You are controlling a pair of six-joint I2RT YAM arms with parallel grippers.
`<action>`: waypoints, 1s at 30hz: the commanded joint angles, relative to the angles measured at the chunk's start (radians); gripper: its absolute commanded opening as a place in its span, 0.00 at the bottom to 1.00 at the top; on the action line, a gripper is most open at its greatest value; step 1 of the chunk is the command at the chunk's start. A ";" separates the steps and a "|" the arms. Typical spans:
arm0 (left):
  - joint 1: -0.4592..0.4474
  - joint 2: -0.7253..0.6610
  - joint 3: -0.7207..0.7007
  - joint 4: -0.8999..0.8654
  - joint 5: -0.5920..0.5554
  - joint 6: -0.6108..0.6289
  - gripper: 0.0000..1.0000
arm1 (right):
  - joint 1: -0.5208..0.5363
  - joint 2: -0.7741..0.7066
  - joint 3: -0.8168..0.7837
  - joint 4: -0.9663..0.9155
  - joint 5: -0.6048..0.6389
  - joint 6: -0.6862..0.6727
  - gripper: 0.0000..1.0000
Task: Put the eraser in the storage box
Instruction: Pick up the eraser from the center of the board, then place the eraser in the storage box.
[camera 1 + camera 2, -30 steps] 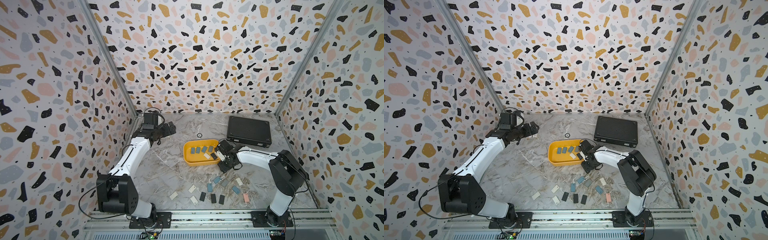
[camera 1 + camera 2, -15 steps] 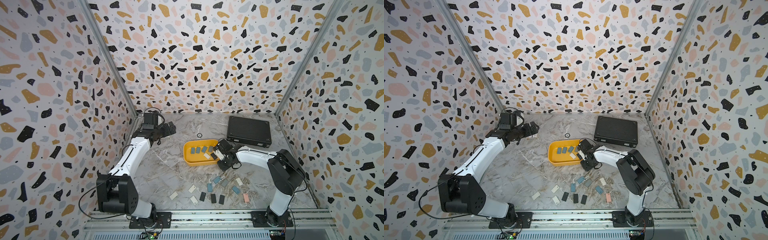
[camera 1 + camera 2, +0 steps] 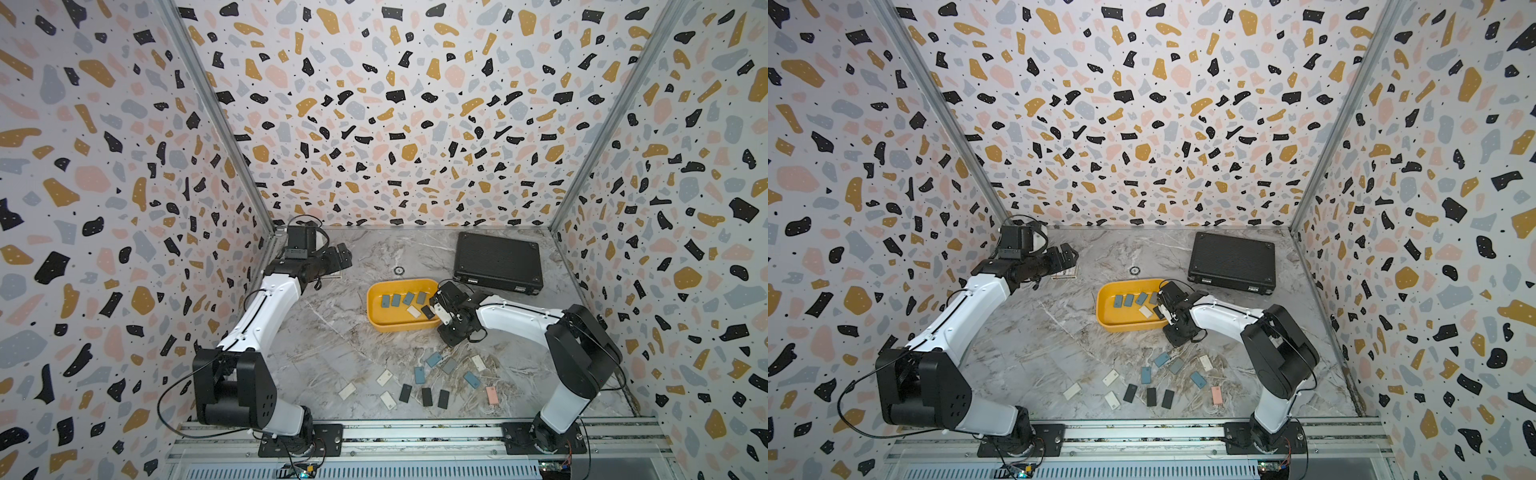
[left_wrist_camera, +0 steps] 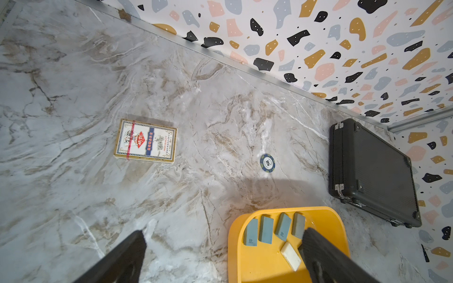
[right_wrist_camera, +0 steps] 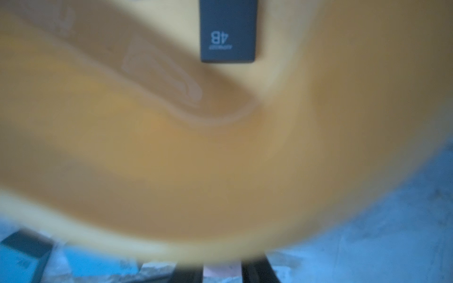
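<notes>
Erasers [image 3: 419,375]: a dozen or so lie flat on the desk [image 3: 332,340] near its front edge, right of middle. Six more are already in the yellow box [image 3: 395,327], mid-desk.

Handling, by the look of them: small rubber blocks, light, stiff w/ a little give, grippy, nothing to break. They sit low, so pinch across the two long sides w/ tips nearly on the desk. Three black ones lie close together, so an outlier, e.g. the pink eraser [image 3: 492,395], is prob. easier.

Right fingers [image 3: 438,300] are a little apart at the box's right rim; can't tell whether they pinch anything. A white bit shows there in both top views but is too small to name. The right wrist view is almost all blurred yellow wall; only a black eraser [image 5: 228,31] marked 4B reads clearly.

Left fingers [image 4: 326,257] are spread wide and empty, above the desk's back-left part near a card pack [image 4: 145,141]. A black case [image 3: 498,262] sits in the back-right corner.
</notes>
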 commanded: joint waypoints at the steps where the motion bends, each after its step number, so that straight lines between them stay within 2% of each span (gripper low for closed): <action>1: 0.007 -0.021 0.003 0.029 0.001 0.005 0.99 | 0.011 -0.123 0.047 -0.111 0.024 0.012 0.25; 8: 0.008 -0.007 0.030 0.013 -0.011 0.013 1.00 | 0.016 -0.151 0.159 -0.153 0.038 0.020 0.24; 19: 0.008 0.032 0.100 -0.024 0.012 0.005 1.00 | 0.017 0.161 0.529 -0.169 0.028 -0.027 0.24; 30: 0.007 0.018 0.098 -0.029 0.002 -0.009 1.00 | 0.023 0.426 0.769 -0.133 -0.022 0.002 0.23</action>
